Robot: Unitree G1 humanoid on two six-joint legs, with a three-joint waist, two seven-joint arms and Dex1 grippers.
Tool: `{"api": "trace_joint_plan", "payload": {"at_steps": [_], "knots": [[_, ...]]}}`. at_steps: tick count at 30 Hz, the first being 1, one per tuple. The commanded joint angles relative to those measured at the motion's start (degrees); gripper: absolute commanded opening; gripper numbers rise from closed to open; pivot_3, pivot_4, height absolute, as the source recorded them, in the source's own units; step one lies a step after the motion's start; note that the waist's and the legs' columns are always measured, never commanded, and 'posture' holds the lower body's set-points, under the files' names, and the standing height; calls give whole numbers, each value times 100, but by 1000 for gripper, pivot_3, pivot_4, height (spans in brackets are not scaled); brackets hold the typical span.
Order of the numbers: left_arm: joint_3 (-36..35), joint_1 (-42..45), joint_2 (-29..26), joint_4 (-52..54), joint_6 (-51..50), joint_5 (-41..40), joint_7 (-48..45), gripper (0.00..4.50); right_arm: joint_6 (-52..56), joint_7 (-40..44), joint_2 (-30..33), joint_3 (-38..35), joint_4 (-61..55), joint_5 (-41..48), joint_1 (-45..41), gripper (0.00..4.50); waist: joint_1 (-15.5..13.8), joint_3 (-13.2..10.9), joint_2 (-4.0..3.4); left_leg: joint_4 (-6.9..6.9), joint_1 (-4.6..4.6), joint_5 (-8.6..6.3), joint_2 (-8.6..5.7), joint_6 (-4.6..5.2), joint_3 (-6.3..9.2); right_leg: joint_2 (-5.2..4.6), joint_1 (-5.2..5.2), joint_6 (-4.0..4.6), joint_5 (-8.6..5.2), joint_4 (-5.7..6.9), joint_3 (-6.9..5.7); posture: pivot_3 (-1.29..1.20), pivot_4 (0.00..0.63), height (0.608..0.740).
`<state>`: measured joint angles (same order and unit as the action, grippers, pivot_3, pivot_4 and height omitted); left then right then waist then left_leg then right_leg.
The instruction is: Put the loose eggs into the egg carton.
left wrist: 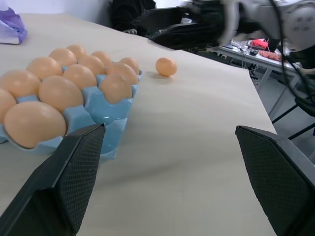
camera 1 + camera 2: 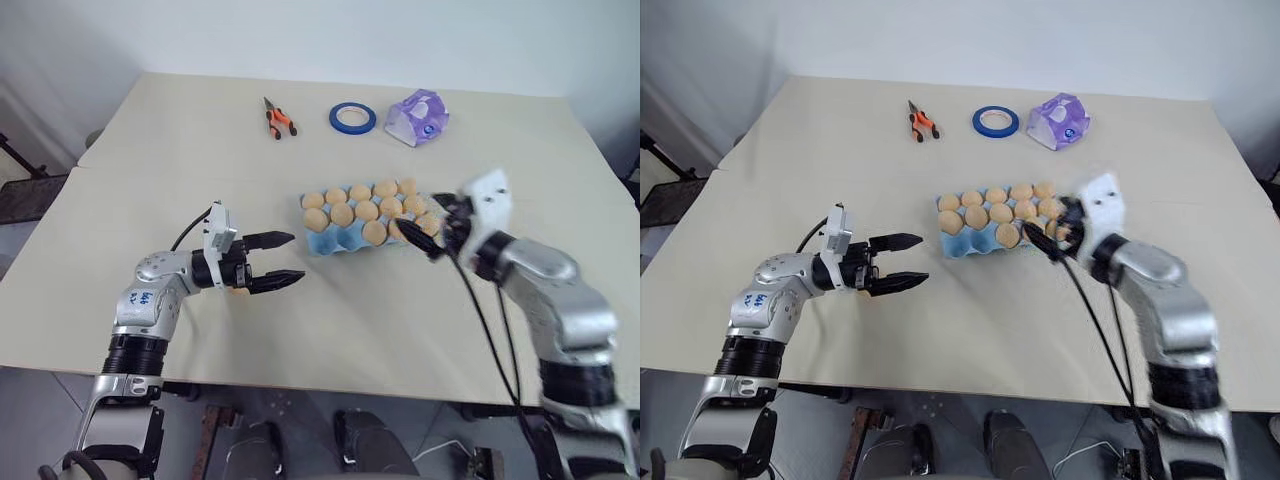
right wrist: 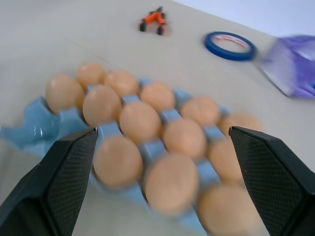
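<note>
Beige worktop (image 2: 150,160) carries our light blue moulded egg carton (image 2: 325,243) mid-frame, nearly full; one tan-orange loose egg (image 1: 166,66) waits just beside it. Left tool (image 2: 277,261) and right tool (image 2: 432,226) both gape empty.

Right end of the egg carton (image 2: 335,240) hidden behind the right gripper (image 2: 432,232) in the head views; cups there impossible to count. Loose egg (image 1: 166,66) on the surface (image 1: 197,162) seen from the left wrist, masked by the right arm from the head. Tissue pack (image 3: 295,66) blurred and cut off at the edge. Nearest eggs smeared. Pliers (image 3: 153,21) too small for detail.
</note>
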<state>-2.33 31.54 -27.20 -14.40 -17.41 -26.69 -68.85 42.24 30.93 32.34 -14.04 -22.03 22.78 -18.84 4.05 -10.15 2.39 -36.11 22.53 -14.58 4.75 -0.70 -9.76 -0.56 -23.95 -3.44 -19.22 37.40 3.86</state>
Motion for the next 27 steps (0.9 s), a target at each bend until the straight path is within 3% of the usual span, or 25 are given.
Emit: {"api": "trace_joint_plan", "payload": {"at_steps": [1, 7, 14, 21, 27], "knots": [[-43, 121, 16, 17, 99, -70, -72, 4500, 50, 283, 278, -957, -817, 464, 798, 4457, 3, 0, 0, -2, -1, -1, 0, 1, -1, 0, 1, 0, 0, 1, 1, 0, 150, 740], [38, 292, 133, -240, 197, -19, -171, 4500, -387, 628, 286, -2312, -1021, 592, 2832, 4457, -68, 0, 0, -3, -25, -2, -4, 4, 8, 3, 29, 0, -1, -1, -4, 0, 150, 740], [84, 434, 158, -446, 282, 12, -288, 4500, -767, 504, 65, -2795, -889, 633, 3590, 4457, -24, 0, 1, -5, -39, -8, -6, 23, 7, 0, 40, -1, 3, 2, 2, 0, 150, 740], [80, 481, 118, -477, 266, 21, -375, 4500, -871, 353, 90, -2843, -778, 708, 3618, 4457, -31, 0, 0, -1, -38, -6, -6, 24, 14, 0, 40, 4, 5, 2, -4, 0, 150, 740], [95, 555, 121, -545, 267, 50, -373, 4500, -1086, -238, 90, -2108, 396, 259, 2309, 4457, 41, 0, 1, -5, -36, -4, -7, 25, 13, -4, 39, 5, 5, 1, -6, 0, 150, 740]]}}
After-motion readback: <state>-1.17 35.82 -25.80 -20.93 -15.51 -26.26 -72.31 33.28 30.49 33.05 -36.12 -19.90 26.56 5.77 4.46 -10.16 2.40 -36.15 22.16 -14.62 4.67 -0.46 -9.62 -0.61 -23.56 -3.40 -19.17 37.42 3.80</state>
